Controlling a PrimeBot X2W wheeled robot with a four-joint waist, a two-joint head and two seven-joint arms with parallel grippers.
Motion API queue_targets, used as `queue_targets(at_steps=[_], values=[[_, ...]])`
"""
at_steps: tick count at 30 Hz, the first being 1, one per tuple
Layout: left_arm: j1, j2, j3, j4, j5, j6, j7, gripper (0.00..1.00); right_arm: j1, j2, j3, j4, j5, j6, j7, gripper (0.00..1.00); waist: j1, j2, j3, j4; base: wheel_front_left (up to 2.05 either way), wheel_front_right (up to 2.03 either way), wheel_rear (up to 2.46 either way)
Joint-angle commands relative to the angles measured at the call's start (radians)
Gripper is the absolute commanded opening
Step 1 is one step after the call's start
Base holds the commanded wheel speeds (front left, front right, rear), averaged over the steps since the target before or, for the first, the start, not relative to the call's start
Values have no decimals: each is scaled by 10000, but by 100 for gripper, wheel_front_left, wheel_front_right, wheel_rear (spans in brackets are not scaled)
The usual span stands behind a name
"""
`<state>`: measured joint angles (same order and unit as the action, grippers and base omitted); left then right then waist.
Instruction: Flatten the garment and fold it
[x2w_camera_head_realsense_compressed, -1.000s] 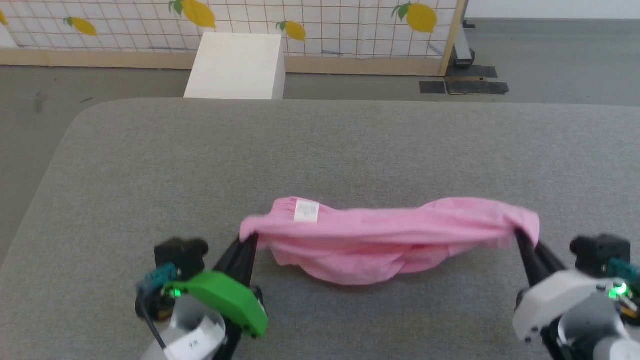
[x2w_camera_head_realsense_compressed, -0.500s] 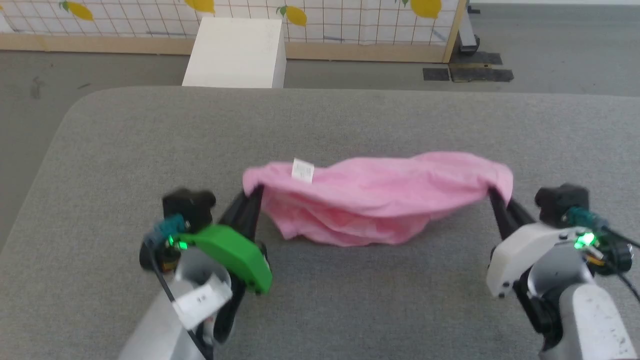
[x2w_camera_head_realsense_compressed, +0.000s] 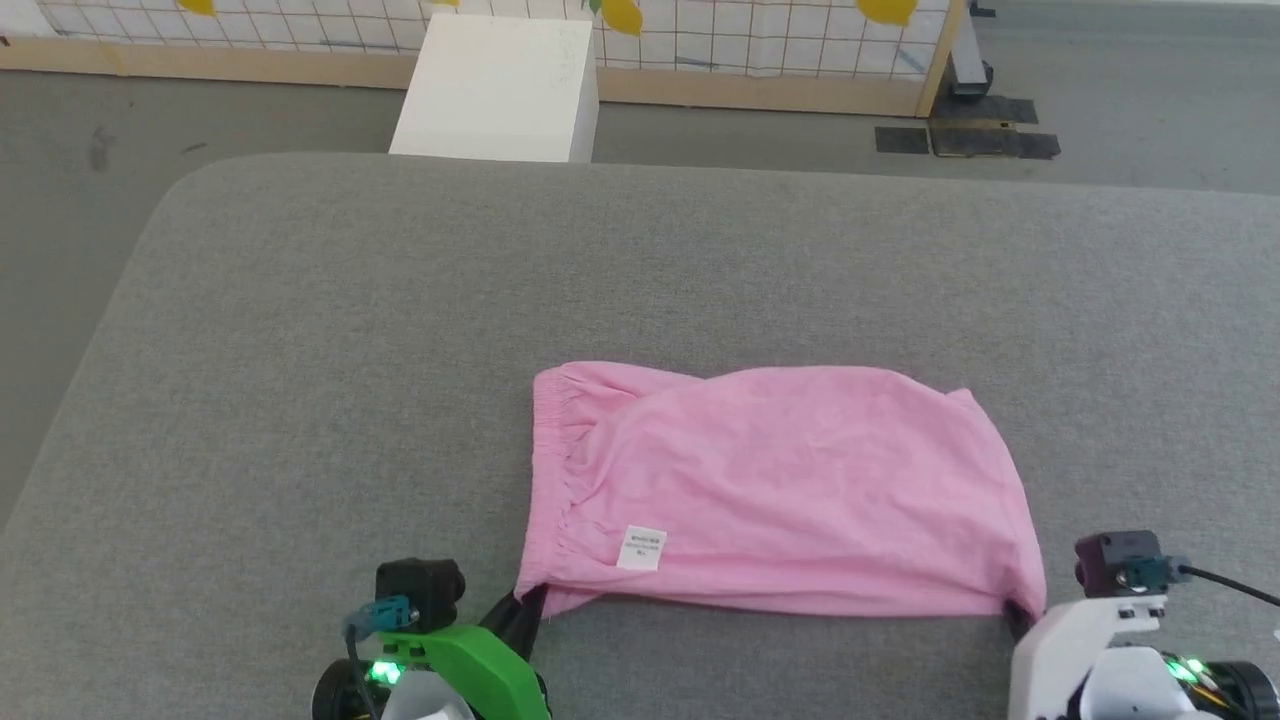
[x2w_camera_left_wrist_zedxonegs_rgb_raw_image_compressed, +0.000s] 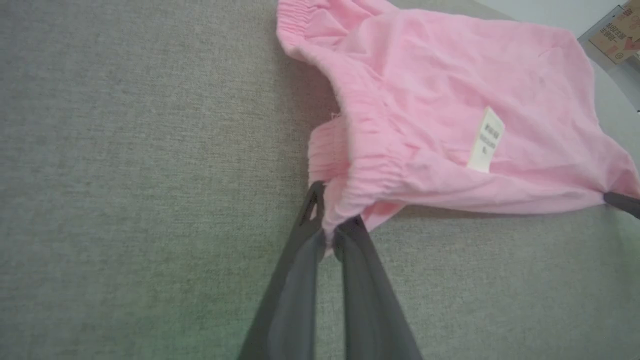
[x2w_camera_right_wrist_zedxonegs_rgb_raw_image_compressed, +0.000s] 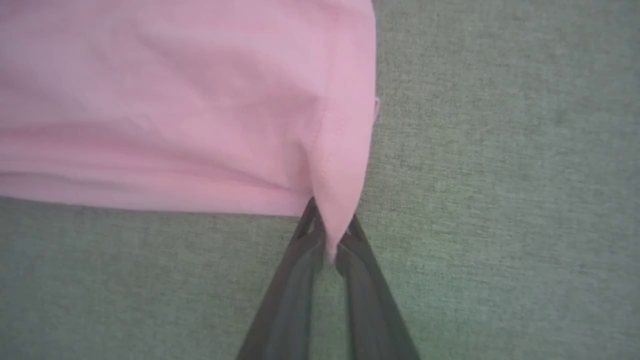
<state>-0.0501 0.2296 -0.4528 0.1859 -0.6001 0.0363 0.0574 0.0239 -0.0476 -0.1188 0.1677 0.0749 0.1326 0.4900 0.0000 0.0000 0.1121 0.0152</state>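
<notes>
While my left gripper (x2w_camera_left_wrist_zedxonegs_rgb_raw_image_compressed: 332, 227) pinches the waistband corner (x2w_camera_left_wrist_zedxonegs_rgb_raw_image_compressed: 357, 192) and my right gripper (x2w_camera_right_wrist_zedxonegs_rgb_raw_image_compressed: 331, 240) the hem corner (x2w_camera_right_wrist_zedxonegs_rgb_raw_image_compressed: 336, 200), I hold the light pink cloth shorts (x2w_camera_head_realsense_compressed: 790, 480) taut, flat on the grey fabric surface (x2w_camera_head_realsense_compressed: 300, 350).

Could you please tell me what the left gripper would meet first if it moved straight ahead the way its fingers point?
The garment itself: the left gripper is shut on its gathered waistband corner, so pushing on would likely bunch that pink cloth first.

place: robot test lab | evidence: lemon-print partition screen (x2w_camera_head_realsense_compressed: 760, 40), grey padded worktable (x2w_camera_head_realsense_compressed: 300, 350), bare floor (x2w_camera_head_realsense_compressed: 1150, 100)
</notes>
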Motion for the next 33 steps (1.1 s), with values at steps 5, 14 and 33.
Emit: queue_targets(at_steps=[5,14,33], values=[[176,34,93,-213,-74,175,-103,0,953,-26,-476,-1106,136,-19,368,100,0,0,-102,10,0,0,0],[177,95,201,-454,-120,331,-177,0,1538,-26,-323,-3050,406,-19,-295,100,0,0,-39,-215,0,0,0],[-18,295,544,-522,-243,577,-375,0,765,-26,1189,-1152,599,-19,-465,100,0,0,273,-12,0,0,0]])
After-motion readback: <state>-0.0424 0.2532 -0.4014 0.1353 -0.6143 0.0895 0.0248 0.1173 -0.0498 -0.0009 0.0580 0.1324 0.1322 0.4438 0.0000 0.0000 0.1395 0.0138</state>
